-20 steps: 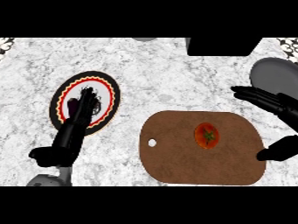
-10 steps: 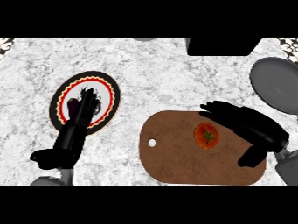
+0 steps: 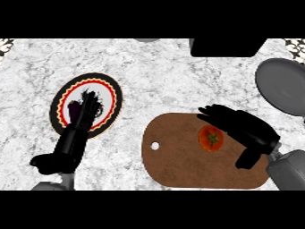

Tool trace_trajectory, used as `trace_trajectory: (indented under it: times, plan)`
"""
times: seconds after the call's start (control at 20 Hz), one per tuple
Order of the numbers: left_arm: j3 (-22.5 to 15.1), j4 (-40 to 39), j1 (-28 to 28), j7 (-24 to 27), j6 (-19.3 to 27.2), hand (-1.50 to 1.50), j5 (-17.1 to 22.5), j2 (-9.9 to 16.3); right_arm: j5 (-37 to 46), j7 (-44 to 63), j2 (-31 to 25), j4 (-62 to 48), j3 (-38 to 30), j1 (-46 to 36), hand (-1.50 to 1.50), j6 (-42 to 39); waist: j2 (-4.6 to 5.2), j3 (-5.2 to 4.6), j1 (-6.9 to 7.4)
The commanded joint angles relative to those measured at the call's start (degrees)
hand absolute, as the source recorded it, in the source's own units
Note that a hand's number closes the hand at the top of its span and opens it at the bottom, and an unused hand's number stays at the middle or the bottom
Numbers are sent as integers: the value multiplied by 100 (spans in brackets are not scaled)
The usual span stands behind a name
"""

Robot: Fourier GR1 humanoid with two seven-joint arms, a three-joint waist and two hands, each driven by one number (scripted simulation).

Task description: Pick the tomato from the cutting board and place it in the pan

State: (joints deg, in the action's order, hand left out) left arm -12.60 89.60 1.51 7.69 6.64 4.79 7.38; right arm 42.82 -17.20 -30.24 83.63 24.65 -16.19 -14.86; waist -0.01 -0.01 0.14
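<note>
Hovering open, right hand (image 3: 242, 127) just beside tomato (image 3: 211, 138), mid-board (image 3: 181, 167).

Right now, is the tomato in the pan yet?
Not yet. The tomato sits on the cutting board. The right hand hovers open beside it, not gripping. Grabbing it and carrying it to the pan are left. The left hand rests over the plate.

Marble counter (image 3: 168, 80): plate (image 3: 112, 96), cutting board (image 3: 181, 165), pan (image 3: 288, 87)

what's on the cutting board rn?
The tomato sits on the cutting board, uncovered. The right hand hovers just right of it, hiding the board's right part.
</note>
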Motion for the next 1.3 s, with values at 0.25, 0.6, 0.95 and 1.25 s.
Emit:
trace_trajectory:
  times: [0.25, 0.6, 0.95, 1.25]
  plan:
    - [217, -424, 443, -182, -171, 0, -195, -250, 383, -451, 576, -365, -604, 162, -150, -86, 3, 0, -15]
    - [189, -277, 270, 23, -94, 0, -442, -454, 1051, -558, 1193, -1081, -522, 76, -150, 276, 3, 1, -3]
    - [330, 2, 199, -235, -316, 0, -334, -314, 1664, -432, 1445, -1996, -374, -694, 150, -17, 7, 1, 26]
    - [412, -125, 151, -122, -369, 0, -411, -351, 2140, -1138, 1424, -2489, -556, -796, 150, 849, 7, 2, 16]
